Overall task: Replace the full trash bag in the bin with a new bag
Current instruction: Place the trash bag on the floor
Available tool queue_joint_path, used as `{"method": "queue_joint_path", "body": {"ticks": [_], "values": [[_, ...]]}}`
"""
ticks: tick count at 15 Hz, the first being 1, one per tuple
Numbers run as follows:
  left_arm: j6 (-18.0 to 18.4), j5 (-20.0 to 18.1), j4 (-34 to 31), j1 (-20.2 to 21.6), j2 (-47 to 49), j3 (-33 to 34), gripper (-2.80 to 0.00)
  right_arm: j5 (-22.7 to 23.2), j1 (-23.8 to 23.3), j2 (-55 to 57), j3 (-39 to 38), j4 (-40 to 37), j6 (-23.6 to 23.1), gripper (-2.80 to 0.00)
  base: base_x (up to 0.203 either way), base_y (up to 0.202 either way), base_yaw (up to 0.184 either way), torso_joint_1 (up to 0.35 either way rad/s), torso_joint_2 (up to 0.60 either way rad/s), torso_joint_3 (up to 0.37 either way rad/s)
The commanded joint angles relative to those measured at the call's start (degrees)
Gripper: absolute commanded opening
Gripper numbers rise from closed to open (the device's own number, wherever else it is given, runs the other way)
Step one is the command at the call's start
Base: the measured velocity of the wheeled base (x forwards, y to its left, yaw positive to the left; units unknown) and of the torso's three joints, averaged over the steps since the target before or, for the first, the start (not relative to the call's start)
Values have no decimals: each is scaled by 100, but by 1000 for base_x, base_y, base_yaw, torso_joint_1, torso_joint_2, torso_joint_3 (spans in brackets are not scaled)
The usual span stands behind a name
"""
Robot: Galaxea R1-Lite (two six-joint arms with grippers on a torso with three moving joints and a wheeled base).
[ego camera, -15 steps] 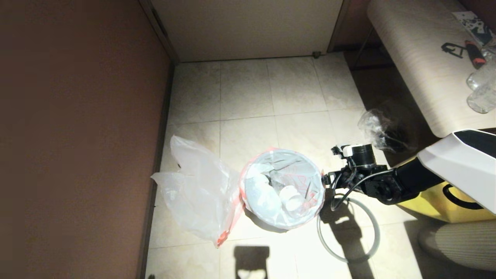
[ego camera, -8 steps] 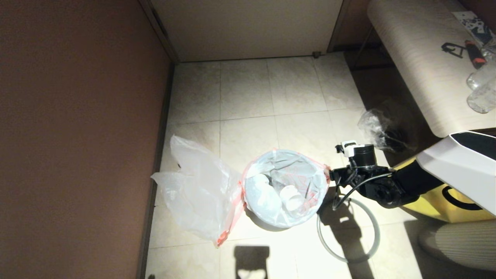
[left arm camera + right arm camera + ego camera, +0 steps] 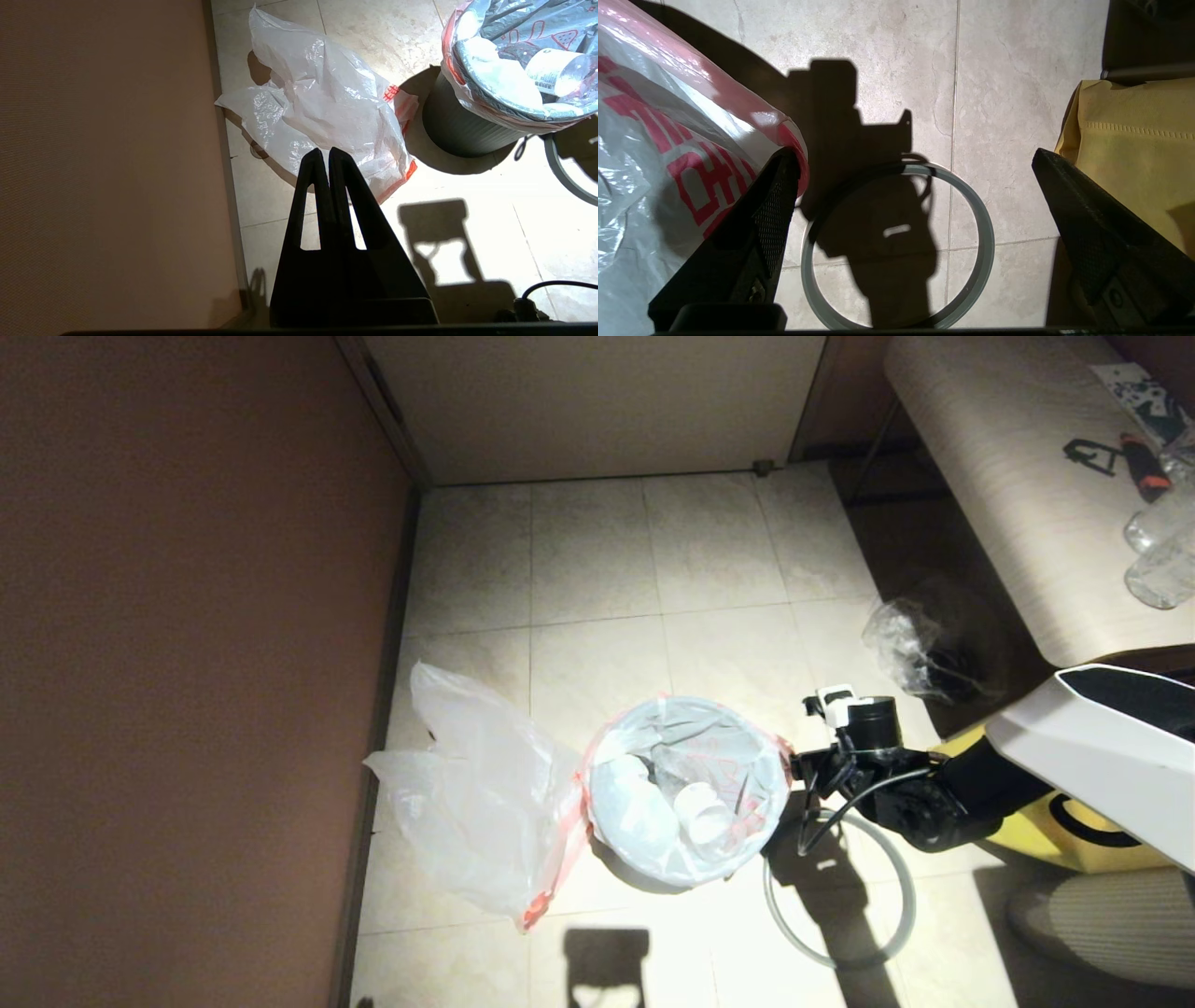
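Observation:
The black bin point(image 3: 462, 130) stands on the tiled floor, lined with the full trash bag point(image 3: 686, 784), white with bold red print and holding white scraps. The bag's edge point(image 3: 668, 154) folds over the bin's top. The cloudy new bag point(image 3: 476, 793) lies crumpled on the floor between bin and wall, and appears as the new bag point(image 3: 322, 107) in the left wrist view. My right gripper point(image 3: 795, 770) hangs open at the bin's right side, one fingertip point(image 3: 784, 163) against the bag's red edge. My left gripper point(image 3: 325, 154) is shut and empty, above the floor near the new bag.
A grey hoop point(image 3: 836, 887) lies flat on the floor right of the bin, below my right gripper point(image 3: 914, 156). A yellow tote point(image 3: 1055, 821) stands further right. A clear wrinkled bag point(image 3: 910, 649) sits under a pale table point(image 3: 1008, 495). A brown wall point(image 3: 187, 663) runs along the left.
My right gripper has shifted slightly beside the bin's right edge, out and then back a little. The full bag's right edge has been pulled slightly outward. The new bag, the hoop and the left gripper stay as they were.

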State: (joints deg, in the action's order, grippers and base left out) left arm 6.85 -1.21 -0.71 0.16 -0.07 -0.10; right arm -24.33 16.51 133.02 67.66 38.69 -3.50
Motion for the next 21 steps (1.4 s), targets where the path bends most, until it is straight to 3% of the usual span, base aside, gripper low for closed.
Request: {"method": "queue_joint_path", "body": {"ticks": [1, 3, 7, 9, 13, 18, 21], "values": [[-1, -2, 0, 2, 7, 1, -280, -56, 2, 177, 65, 24, -2, 0, 0, 0, 0, 0, 0, 0], [0, -2, 0, 2, 4, 1, -280, -152, -5, 302, 193, 24, -3, 0, 0, 0, 0, 0, 0, 0], [0, -2, 0, 2, 7, 1, -280, 200, 10, 338, 256, 24, 180, 0, 0, 0, 0, 0, 0, 0], [0, -2, 0, 2, 7, 1, -280, 522, 27, 310, 273, 14, 455, 0, 0, 0, 0, 0, 0, 0], [-1, -2, 0, 2, 7, 1, -280, 1033, 2, 390, 307, 7, 514, 0, 0, 0, 0, 0, 0, 0], [0, -2, 0, 2, 7, 1, -280, 475, -7, 815, 747, 21, 412, 0, 0, 0, 0, 0, 0, 0], [0, -2, 0, 2, 7, 1, -280, 456, 1, 1027, 948, 15, 403, 0, 0, 0, 0, 0, 0, 0]]}}
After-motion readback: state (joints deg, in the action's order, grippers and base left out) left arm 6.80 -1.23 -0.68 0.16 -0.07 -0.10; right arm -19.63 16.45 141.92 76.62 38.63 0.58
